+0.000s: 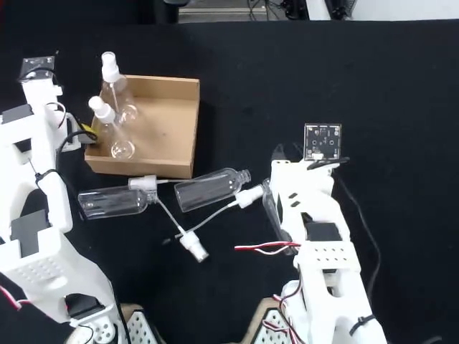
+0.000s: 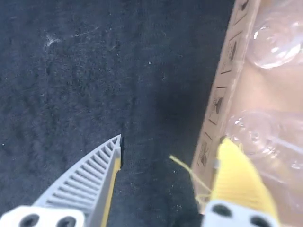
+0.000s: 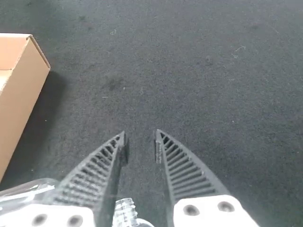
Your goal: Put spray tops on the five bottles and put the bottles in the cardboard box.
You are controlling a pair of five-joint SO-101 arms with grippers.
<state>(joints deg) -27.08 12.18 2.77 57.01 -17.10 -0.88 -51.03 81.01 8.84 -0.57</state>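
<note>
**Open bottle lies behind and to the left of the right gripper**

Position of parts
- The open bottle [image 1: 211, 188] lies flat on the table [image 1: 373, 93], just in front of the box [image 1: 143, 166].
- Its long axis runs roughly left to right. The bare neck points towards the right arm.
- A loose spray top [image 1: 251, 195] lies just beside that neck, between the bottle and the right arm. Its tube trails away to the left.

Right gripper
- The right gripper [image 3: 140, 135] hovers over bare table with its jaws slightly parted. It holds nothing.
- Its fingertips point away from the robot, past the bottle.
- In the right wrist view a threaded neck [image 3: 124, 208] shows under the finger roots. It cannot be told which bottle this neck belongs to.

Left gripper
- The left gripper [image 2: 170, 141] is spread wide and empty at the box's left wall. One finger is over the table and the other at the wall, next to a standing bottle [image 1: 109, 132].

Judgement
- The right arm is much the nearer to both neck and spray top.
- To grasp either, it likely has to draw back towards its base and shift left.
- The jaws should then close across the bottle's long axis, not along it.
</note>
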